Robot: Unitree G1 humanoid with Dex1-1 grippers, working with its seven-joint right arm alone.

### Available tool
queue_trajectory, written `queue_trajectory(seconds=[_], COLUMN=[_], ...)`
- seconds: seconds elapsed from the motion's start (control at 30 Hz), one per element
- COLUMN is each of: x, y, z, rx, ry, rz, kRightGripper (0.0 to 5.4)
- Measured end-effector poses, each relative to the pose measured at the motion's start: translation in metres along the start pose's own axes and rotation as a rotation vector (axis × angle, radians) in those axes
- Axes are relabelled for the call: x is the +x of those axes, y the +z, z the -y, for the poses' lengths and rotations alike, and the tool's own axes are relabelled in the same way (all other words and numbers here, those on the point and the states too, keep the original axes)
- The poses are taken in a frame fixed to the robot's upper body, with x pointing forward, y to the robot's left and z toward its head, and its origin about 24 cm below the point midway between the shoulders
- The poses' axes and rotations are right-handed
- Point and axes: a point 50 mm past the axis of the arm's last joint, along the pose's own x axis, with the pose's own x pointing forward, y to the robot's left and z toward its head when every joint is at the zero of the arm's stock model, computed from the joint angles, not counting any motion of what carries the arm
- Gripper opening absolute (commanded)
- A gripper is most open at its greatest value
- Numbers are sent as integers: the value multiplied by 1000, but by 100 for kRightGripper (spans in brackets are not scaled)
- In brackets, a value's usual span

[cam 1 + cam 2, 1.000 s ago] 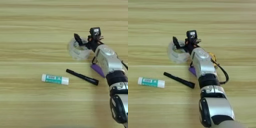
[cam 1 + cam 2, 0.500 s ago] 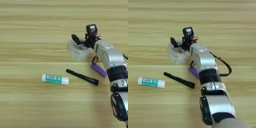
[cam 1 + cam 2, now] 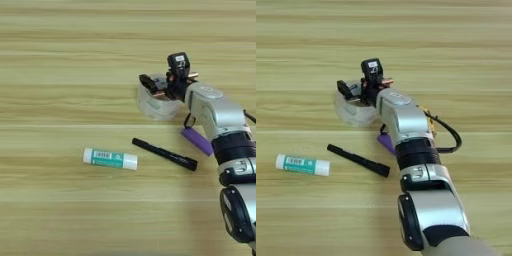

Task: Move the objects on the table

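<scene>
1. Right gripper (image 3: 164,80) sits over the clear tape roll (image 3: 156,102), fingers spread wide: one black finger (image 3: 150,82) lies across the roll's top at its 10 o'clock rim, the other finger (image 3: 178,64) stands up past the 2 o'clock rim. Nothing clamped; whether the low finger actually touches the roll can't tell.
2. Silver forearm (image 3: 215,112) runs from the roll toward 5 o'clock, off the picture's bottom-right.
3. Purple cylinder (image 3: 196,141) lies just under the forearm, at 5 o'clock of the roll, partly covered by the arm.
4. Black pen (image 3: 164,154) lies slanted at 6 o'clock of the roll, its right end near the cylinder but apart from it.
5. Glue stick (image 3: 110,158) lies at 9 o'clock of the pen, close to its left tip, not touching.
6. Table (image 3: 60,60): bare wood all across 12 o'clock and 9 o'clock of the roll; wide strip also below the glue stick.
7. Right eye view only: black cord (image 3: 445,135) looping at 3 o'clock of the forearm, w/ a bit of yellow (image 3: 427,117) at the arm's edge. Left eye view shows just a scrap of cord at its right edge.
</scene>
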Motion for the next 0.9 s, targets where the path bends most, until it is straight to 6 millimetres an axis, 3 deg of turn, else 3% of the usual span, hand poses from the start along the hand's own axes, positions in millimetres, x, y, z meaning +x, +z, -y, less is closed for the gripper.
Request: queue_trajectory(seconds=[0.63,0.9], x=[1,-6], y=[-4,4], z=[-11,-17], rx=[11,65], ry=[84,131], rz=[-38,-34], kRightGripper=[538,538])
